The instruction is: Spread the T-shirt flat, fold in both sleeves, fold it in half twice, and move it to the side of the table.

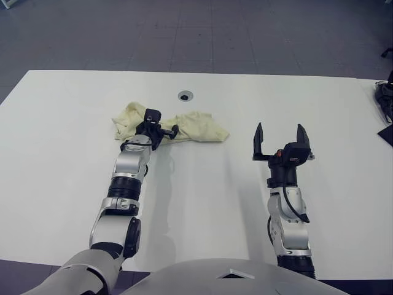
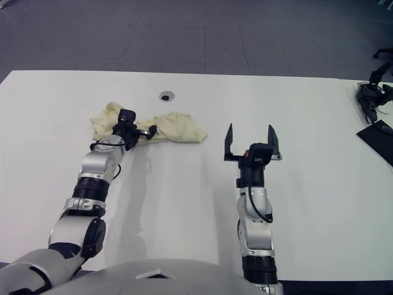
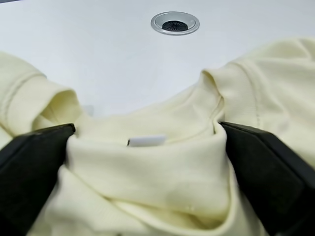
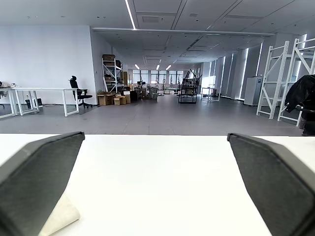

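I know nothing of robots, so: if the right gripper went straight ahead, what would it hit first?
Probably nothing: the open right gripper points across bare table toward its far edge. The T-shirt lies off to its left, outside that line.

No text or number is showing legibly anywhere; the small white tag [image 3: 146, 141] inside the T-shirt [image 3: 162, 177] collar is facing the left wrist view blank

Pale yellow T-shirt [image 1: 196, 126] (plain, white label [image 3: 146, 141]) on a white table [image 1: 61, 153].
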Robot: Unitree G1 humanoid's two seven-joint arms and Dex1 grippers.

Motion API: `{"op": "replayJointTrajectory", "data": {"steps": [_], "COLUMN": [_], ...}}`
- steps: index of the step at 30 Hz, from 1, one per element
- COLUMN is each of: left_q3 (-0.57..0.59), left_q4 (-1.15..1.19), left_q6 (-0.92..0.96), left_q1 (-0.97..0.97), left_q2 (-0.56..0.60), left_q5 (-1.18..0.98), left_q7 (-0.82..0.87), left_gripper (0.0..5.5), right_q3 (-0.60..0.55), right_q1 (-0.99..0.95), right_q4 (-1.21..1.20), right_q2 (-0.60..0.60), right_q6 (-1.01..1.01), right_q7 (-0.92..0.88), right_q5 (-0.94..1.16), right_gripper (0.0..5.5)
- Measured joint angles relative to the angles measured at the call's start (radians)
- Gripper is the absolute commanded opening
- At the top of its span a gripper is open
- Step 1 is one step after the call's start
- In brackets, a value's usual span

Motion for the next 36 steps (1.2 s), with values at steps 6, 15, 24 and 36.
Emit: {"op": "replayJointTrajectory", "data": {"steps": [6, 15, 24, 36], "left_q3": [-0.089, -0.397, -0.574, -0.557], "left_q4": [-0.352, -0.944, -1.134, -1.249], "left_q6": [0.065, 0.122, 0.191, 0.199], "left_q1": [0.247, 0.817, 0.942, 1.012], "left_q2": [-0.036, -0.119, 0.075, 0.123], "left_q5": [-0.006, -0.018, 0.0, -0.069], "left_q7": [-0.014, 0.075, 0.071, 0.038], "left_gripper": [5.39, 5.39, 5.39, 5.39], "right_q3": [0.006, -0.019, -0.041, -0.051], "right_q1": [0.002, 0.03, 0.101, 0.165], "right_q4": [-0.003, -0.18, -0.343, -0.419], "right_q2": [0.001, 0.006, -0.089, -0.385], "right_q6": [0.003, 0.152, 0.348, 0.431], "right_q7": [0.0, -0.002, 0.081, 0.523], "right_q5": [0.001, 0.104, 0.161, 0.398], "right_gripper": [5.4, 5.4, 5.4, 5.4]}}
